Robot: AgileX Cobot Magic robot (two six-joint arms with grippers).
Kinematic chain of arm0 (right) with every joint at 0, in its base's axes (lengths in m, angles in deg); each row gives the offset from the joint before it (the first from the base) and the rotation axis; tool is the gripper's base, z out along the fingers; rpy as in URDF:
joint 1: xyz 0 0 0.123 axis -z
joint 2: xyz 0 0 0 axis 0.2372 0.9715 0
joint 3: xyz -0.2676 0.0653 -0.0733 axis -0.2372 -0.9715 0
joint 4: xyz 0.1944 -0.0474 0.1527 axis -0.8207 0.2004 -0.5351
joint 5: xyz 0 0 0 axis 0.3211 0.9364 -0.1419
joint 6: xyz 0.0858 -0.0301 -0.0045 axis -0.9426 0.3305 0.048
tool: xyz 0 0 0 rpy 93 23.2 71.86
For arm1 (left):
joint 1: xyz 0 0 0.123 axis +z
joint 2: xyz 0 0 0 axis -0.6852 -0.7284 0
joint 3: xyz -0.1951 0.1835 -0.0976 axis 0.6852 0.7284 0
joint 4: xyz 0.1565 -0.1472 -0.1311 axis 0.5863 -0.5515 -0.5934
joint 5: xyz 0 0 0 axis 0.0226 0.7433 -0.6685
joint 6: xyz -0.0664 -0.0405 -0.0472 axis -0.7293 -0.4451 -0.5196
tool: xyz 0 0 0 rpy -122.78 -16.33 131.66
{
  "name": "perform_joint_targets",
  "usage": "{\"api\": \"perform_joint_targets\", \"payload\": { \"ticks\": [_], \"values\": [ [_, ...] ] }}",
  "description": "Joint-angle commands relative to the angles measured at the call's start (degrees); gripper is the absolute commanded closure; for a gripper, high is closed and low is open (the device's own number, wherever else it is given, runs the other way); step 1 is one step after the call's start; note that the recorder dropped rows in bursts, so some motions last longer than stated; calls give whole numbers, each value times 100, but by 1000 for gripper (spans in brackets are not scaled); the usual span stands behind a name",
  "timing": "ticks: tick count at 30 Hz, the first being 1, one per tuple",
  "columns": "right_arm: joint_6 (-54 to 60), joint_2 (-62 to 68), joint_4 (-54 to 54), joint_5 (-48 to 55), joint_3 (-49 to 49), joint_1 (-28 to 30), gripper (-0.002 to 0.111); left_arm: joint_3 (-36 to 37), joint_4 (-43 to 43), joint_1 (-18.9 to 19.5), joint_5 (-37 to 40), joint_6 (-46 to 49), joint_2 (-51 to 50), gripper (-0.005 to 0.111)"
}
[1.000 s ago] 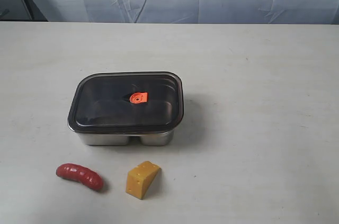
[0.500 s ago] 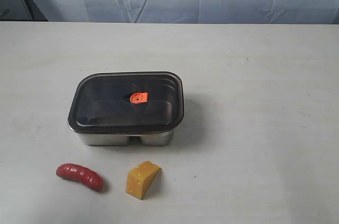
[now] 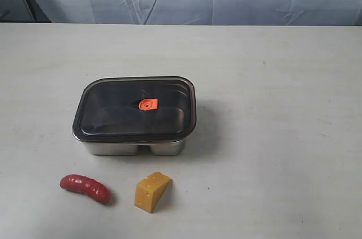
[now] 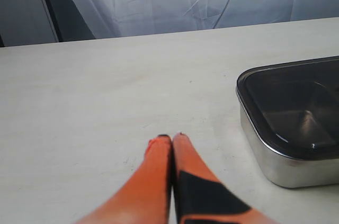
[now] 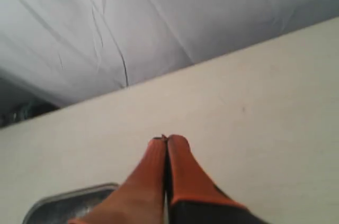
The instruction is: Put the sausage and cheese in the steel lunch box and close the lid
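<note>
Sausage (image 3: pixel 85 188) and cheese (image 3: pixel 152 191) are lying on the table (image 3: pixel 271 109) near the steel lunch box (image 3: pixel 133 148), its lid (image 3: pixel 136 109) sitting on; nothing is shifting from a second ago, so you are facing the whole job. Your left gripper (image 4: pixel 171 137) is hovering beside the box, pressed together, empty. Your right gripper (image 5: pixel 166 138) is hanging likewise closed; a steel edge (image 5: pixel 69 200), possibly the box, is peeking in.

Steel lunch box (image 3: pixel 133 147): shiny, rectangular, closed. Lid (image 3: pixel 136 110): dark translucent, orange valve, seated on box. Sausage (image 3: pixel 85 188): red, curved, near box's front-left. Cheese (image 3: pixel 152 191): yellow wedge, just before box front.
</note>
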Motion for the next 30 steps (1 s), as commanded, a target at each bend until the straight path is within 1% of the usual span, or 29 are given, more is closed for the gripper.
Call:
{"api": "perform_joint_targets", "payload": {
  "ticks": [1, 3, 6, 7, 9, 11, 13, 14, 15, 18, 21, 30],
  "values": [
    [2219, 1431, -1708, 287, 475, -64, 109, 20, 9, 2, 11, -3, 35, 106],
    [3134, 2003, -2612, 531, 690, -64, 109, 20, 9, 2, 11, -3, 35, 106],
    [4477, 2876, -3804, 1423, 1098, -64, 109, 20, 9, 2, 11, -3, 35, 106],
    [4868, 3188, -4199, 1792, 1238, -64, 106, 20, 9, 2, 11, -3, 35, 106],
    [5437, 3739, -4768, 2281, 1494, -64, 96, 20, 9, 2, 11, -3, 35, 106],
    [5591, 4301, -5181, 2476, 1710, -64, 80, 20, 9, 2, 11, -3, 35, 106],
    [5663, 4806, -5306, 2628, 1927, -64, 65, 20, 9, 2, 11, -3, 35, 106],
    [5678, 5041, -5316, 2694, 2016, -64, 61, 20, 9, 2, 11, -3, 35, 106],
    [5678, 5214, -5339, 2793, 2101, -64, 59, 20, 9, 2, 11, -3, 35, 106],
    [5678, 5757, -5448, 3026, 2367, -64, 59, 20, 9, 2, 11, -3, 35, 106],
    [5678, 6195, -5473, 2968, 2590, -64, 59, 20, 9, 2, 11, -3, 35, 106],
    [5791, 6960, -5473, 3082, 3052, -64, 59, 20, 9, 2, 11, -3, 35, 106]
  ]
}}
